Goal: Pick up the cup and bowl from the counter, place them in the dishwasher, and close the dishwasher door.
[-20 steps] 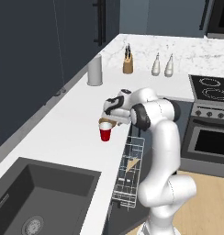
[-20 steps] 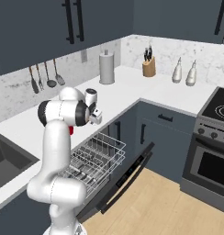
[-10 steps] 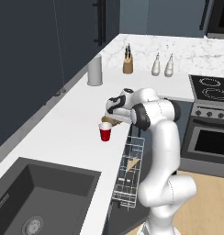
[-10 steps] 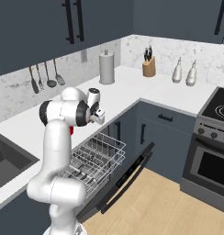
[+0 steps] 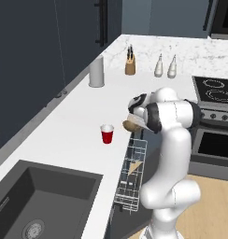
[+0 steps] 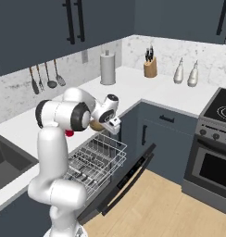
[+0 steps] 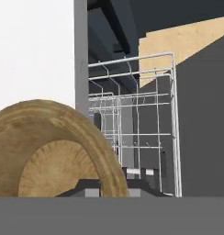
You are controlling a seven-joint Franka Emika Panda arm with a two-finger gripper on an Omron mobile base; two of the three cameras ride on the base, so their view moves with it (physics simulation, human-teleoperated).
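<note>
My gripper [image 5: 133,121] is shut on the rim of the tan-brown bowl [image 5: 130,125] at the counter's [image 5: 64,126] front edge, above the open dishwasher. In the hand view the bowl [image 7: 49,151] looms large at lower left, its rim pinched between the dark fingertips [image 7: 140,176]. The right base view has the bowl [image 6: 96,125] under the gripper [image 6: 104,124]. Left of the bowl, the red cup [image 5: 107,134] stands upright on the counter. The white wire rack [image 5: 131,175] is pulled out over the lowered dishwasher door [image 6: 126,178].
A dark sink [image 5: 41,196] is set into the counter at lower left. A grey canister [image 5: 96,71], a knife block [image 5: 130,64] and two bottles [image 5: 165,66] stand at the back. The stove and oven [image 6: 212,152] are to the right.
The fingers have closed on the bowl's rim. The hand and the bowl have shifted right, toward the counter edge over the rack. The cup has stayed put.
</note>
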